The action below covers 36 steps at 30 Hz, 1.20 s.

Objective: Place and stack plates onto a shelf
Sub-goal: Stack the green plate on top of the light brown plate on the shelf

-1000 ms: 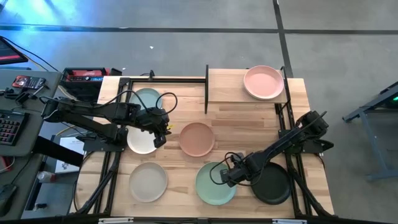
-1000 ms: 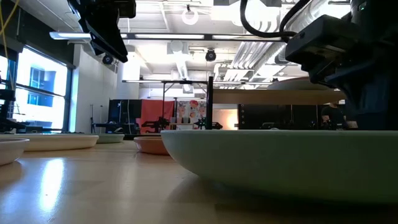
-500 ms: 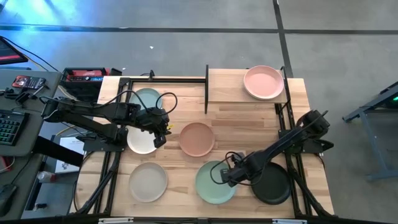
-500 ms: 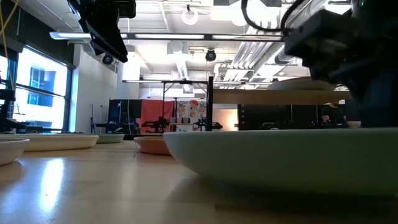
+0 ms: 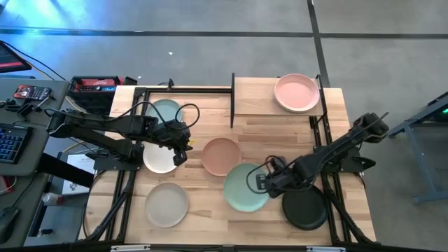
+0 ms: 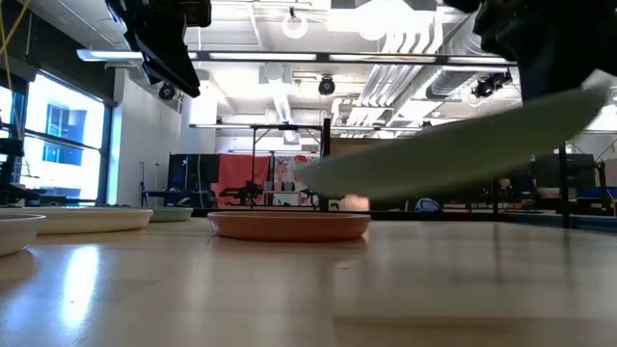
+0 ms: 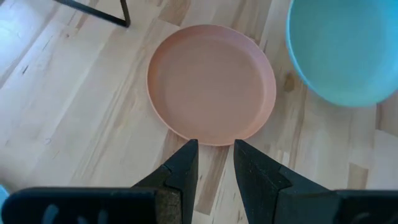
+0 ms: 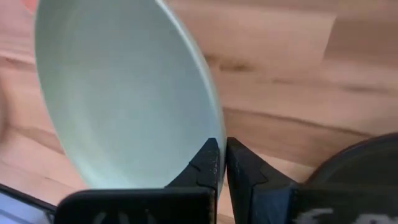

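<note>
My right gripper is shut on the mint green plate, which hangs tilted over the table's near middle and also shows in the low view. The terracotta plate lies flat on the table just beyond it. My left gripper hovers open above the white plate's right edge, its fingers pointing at the terracotta plate. The pink plate rests on the shelf. The pale teal, beige and black plates lie flat on the table. My right gripper pinches the mint green plate's rim on its right side between the two fingers, one on each face. The fingers come from the table's right, slanting down. The plate is lifted clear and tilted, its free left edge lower than the held side.
The shelf stands at the far edge on black posts, its left half bare. The black plate lies right under my right arm. Bare planks show between the shelf and the terracotta plate. Black frame rails run along both table sides.
My right gripper has risen and moved toward the far edge and slightly right, taking the mint green plate with it. The plate has been lifted clear off the table and tipped, its held side higher, and now sits close to the terracotta plate.
</note>
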Available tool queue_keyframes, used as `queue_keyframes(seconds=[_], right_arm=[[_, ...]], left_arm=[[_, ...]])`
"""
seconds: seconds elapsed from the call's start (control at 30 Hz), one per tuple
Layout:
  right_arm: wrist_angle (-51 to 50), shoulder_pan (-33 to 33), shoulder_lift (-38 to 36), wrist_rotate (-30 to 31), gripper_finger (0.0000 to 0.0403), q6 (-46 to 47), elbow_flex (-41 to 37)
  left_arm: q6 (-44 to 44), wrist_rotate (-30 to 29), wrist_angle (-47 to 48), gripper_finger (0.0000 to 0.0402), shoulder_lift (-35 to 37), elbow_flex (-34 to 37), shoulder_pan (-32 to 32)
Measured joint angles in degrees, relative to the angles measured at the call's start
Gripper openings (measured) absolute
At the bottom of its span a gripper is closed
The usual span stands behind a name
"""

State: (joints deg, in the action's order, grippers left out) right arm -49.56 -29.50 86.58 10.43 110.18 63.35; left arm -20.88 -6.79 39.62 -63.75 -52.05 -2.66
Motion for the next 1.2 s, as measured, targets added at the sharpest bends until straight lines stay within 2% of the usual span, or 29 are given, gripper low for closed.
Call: queue_keyframes(seconds=[0.27,0.4,0.53,0.87,1.1,1.2], right_arm=[[-7.0,4.0,-11.3,7.8,0.0000,-4.1,0.0],[-12.7,8.1,-17.5,9.3,0.0000,-6.1,0.0],[-17.7,13.8,-24.0,9.8,0.0000,-10.2,0.0],[-23.1,31.5,-40.3,14.5,0.0000,-20.2,0.0],[-24.6,42.5,-49.5,25.9,0.0000,-20.5,0.0],[-24.4,45.2,-51.3,28.5,0.0000,-20.5,0.0]], left_arm=[[0.5,-1.1,-0.5,0.0090,0.0,0.0,0.0],[2.2,-3.2,-1.2,0.0090,0.0,0.0,0.0],[4.1,-4.5,-2.8,0.0090,0.0,0.0,0.2],[5.0,-4.5,-5.6,0.0090,0.0,0.0,3.3],[5.1,-4.5,-11.3,0.0090,0.0,0.0,6.9],[5.1,-4.5,-13.8,0.0090,0.0,0.0,8.7]])
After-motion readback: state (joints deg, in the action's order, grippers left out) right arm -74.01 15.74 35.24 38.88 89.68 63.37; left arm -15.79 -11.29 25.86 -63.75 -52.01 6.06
